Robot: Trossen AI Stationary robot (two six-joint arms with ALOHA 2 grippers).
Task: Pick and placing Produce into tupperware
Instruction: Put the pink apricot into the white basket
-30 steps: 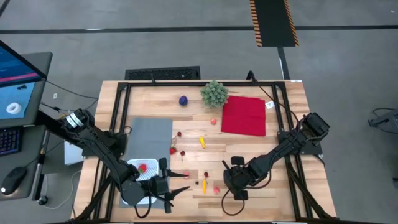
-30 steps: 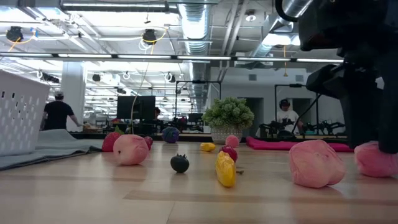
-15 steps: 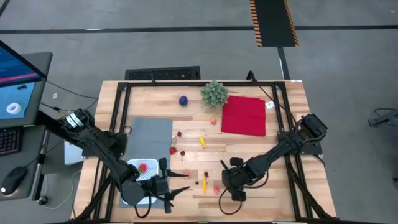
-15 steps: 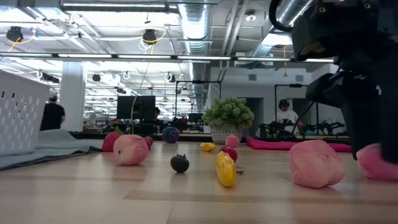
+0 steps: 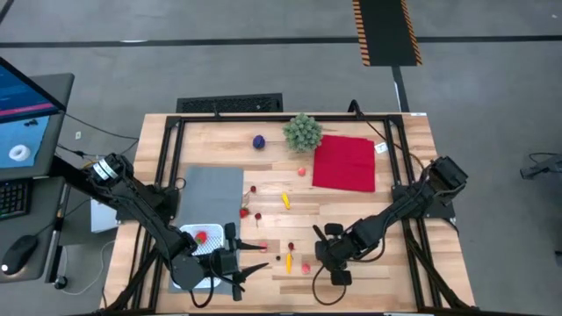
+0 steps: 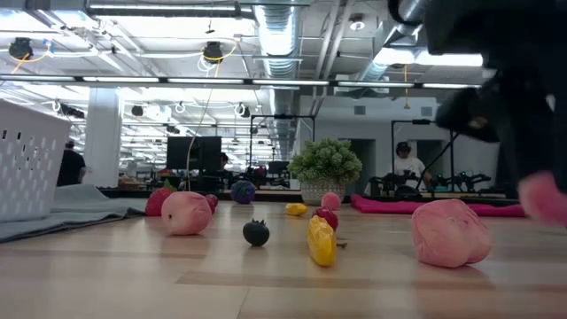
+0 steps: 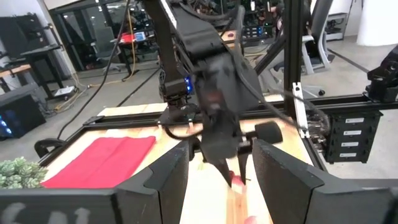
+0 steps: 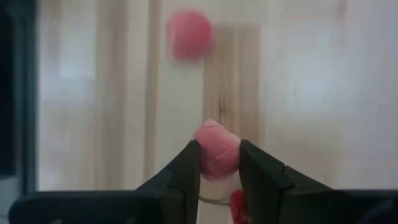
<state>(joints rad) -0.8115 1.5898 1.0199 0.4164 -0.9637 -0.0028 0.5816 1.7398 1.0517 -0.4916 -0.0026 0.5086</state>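
My right gripper point(image 8: 217, 163) is near the table's near edge point(image 5: 328, 263) and is shut on a small pink toy fruit point(image 8: 217, 149). A second pink fruit point(image 8: 189, 34) lies on the wood beneath it. More produce is scattered mid-table: a purple ball point(image 5: 259, 141), yellow pieces point(image 5: 285, 200), and red and dark bits point(image 5: 244, 212). The white tupperware point(image 5: 195, 261) sits on the grey mat's near end with a red fruit point(image 5: 201, 235) inside. My left gripper point(image 7: 217, 180) point(image 5: 239, 263) waits open beside the tupperware. My right gripper pinches the pink fruit's lower part point(image 8: 217, 163) between its two fingers point(image 8: 186, 165); the rest of the fruit sticks out past the fingertips. The fingers point down from above. In the low view the fruit point(image 6: 545, 197) is lifted clear of the table.
A green bushy plant point(image 5: 302, 132) and a red cloth square point(image 5: 344, 162) lie toward the middle of the far side. The grey mat point(image 5: 211, 189) covers the left part. A big pink fruit point(image 6: 447, 232), a yellow piece point(image 6: 321, 241) and a dark berry point(image 6: 256, 232) sit close by.
My right gripper has risen, carrying the pink fruit with it: a second ago the fruit sat on the wood, and now it hangs clear above it. The left arm has kept still.
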